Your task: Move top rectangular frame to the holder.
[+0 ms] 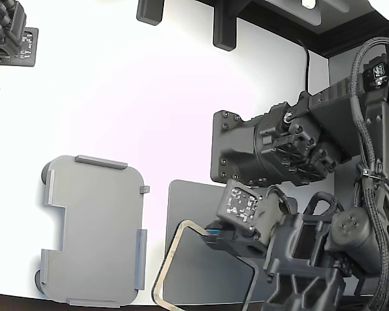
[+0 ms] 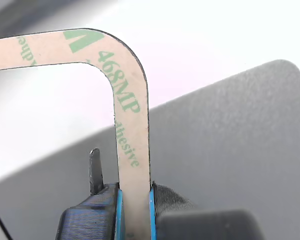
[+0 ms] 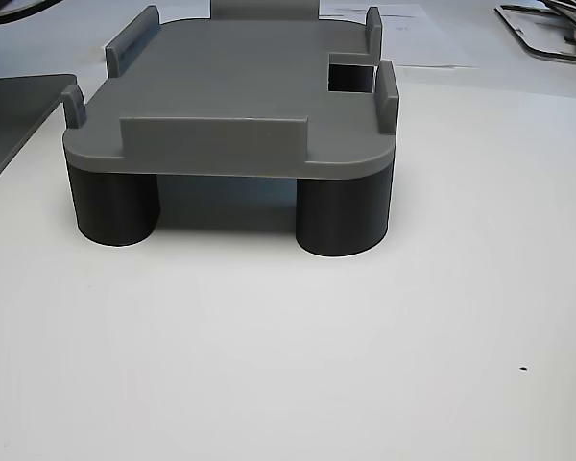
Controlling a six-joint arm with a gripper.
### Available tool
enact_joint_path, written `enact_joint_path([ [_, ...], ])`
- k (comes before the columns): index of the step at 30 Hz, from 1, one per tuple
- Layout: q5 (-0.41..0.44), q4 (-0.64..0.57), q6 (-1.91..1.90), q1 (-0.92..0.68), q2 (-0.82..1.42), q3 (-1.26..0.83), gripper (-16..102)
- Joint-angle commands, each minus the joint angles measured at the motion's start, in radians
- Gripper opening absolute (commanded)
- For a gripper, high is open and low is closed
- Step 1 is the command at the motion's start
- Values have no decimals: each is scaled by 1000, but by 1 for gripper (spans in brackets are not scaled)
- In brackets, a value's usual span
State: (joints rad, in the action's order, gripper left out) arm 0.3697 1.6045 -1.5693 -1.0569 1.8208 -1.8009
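The top rectangular frame (image 1: pixel 168 254) is a thin tan ring with green print. It is lifted and tilted above the dark grey mat (image 1: pixel 194 194) near the exterior view's bottom. My gripper (image 1: pixel 214 234) is shut on one side of it. In the wrist view the frame (image 2: pixel 130 100) runs up from between the blue-padded jaws of the gripper (image 2: pixel 134 212) and bends at a rounded corner. The holder (image 1: pixel 94 230), a light grey plate with raised edge tabs and a stepped notch, stands bare at the exterior view's left, apart from the frame. In the other view the holder (image 3: pixel 230 86) stands on round feet.
The dark grey mat (image 2: pixel 230 140) lies under the gripper. Its edge shows in the other view (image 3: pixel 10 115). A second arm (image 1: pixel 6 32) sits at the exterior view's top left. Dark brackets (image 1: pixel 223 29) hang at the table's far edge. Thin flat parts (image 3: pixel 547 29) lie at the back right in the other view.
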Motion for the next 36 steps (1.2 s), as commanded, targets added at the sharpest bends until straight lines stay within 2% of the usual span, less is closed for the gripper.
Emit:
enact_joint_path([
  [1, 67, 52, -213, 58, -12, 178, -10],
  [9, 127, 51, -448, 212, -112, 262, -10],
  [13, 129, 51, -557, 279, -172, 314, -10],
  [23, 29, -11, -744, 344, -272, 373, -10],
  [36, -6, -60, -746, 403, -325, 376, -10],
])
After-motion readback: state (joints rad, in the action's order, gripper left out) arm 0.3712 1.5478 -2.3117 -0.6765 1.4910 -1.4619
